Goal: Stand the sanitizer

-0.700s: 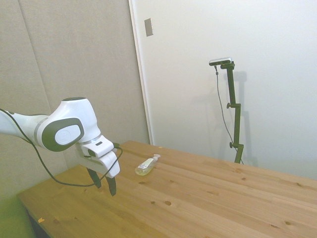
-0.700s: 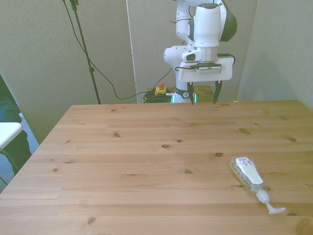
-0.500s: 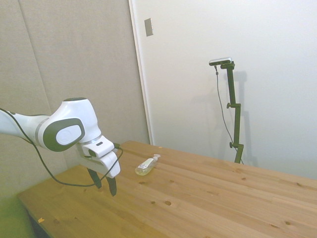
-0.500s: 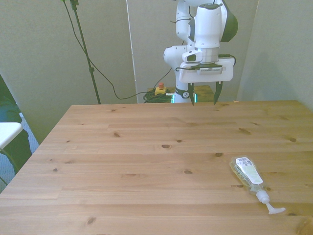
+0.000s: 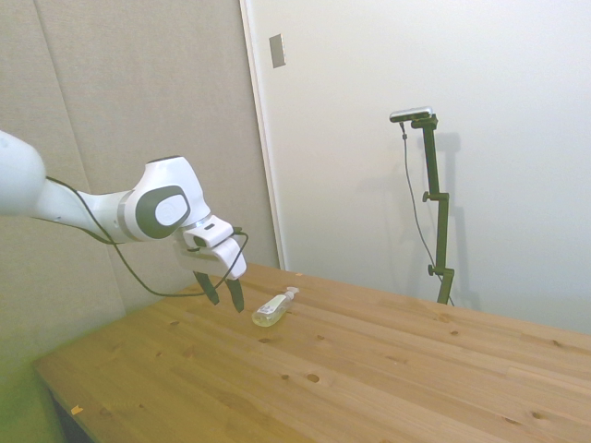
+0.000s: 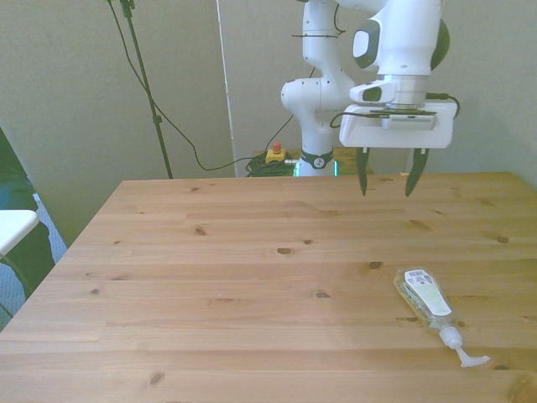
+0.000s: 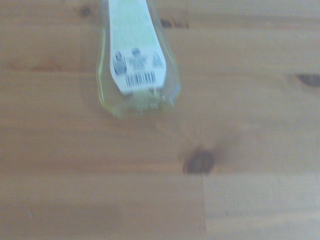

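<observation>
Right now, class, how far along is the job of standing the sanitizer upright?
Nothing is finished: the sanitizer lies on its side on the table, pump nozzle pointing toward the near edge. In hand: the gripper hangs open above the table, short of the bottle and not touching it, and the wrist view shows the bottle's base and label below. Left: descend, grasp, tip it upright, release.
</observation>
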Controlling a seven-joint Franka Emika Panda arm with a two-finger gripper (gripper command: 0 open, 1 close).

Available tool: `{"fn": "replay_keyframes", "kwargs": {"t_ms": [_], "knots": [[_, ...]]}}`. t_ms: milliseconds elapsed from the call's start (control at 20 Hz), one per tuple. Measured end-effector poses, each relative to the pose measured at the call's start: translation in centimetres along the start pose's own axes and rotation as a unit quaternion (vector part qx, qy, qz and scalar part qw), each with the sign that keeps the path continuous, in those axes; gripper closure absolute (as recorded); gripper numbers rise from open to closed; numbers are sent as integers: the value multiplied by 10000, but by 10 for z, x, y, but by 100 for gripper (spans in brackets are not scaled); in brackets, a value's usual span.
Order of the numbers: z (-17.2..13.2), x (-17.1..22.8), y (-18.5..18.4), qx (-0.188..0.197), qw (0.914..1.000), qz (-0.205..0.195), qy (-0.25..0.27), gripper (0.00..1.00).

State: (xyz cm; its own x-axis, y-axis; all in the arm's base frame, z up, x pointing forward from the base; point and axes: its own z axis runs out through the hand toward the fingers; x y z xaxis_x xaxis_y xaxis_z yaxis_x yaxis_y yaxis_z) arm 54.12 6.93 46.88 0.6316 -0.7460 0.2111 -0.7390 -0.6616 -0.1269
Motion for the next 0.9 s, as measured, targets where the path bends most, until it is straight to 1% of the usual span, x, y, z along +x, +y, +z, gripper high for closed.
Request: {"fn": "replay_keyframes", "kwargs": {"t_ms": [250, 500, 700, 900], "knots": [[23, 14, -74, 59, 9999, -38, 138, 0], [57, 40, -134, 104, 9995, 18, 287, 0], [85, 57, -169, 47, 9993, 74, 360, 0], [110, 75, -188, -36, 9991, 199, 381, 0]]}}
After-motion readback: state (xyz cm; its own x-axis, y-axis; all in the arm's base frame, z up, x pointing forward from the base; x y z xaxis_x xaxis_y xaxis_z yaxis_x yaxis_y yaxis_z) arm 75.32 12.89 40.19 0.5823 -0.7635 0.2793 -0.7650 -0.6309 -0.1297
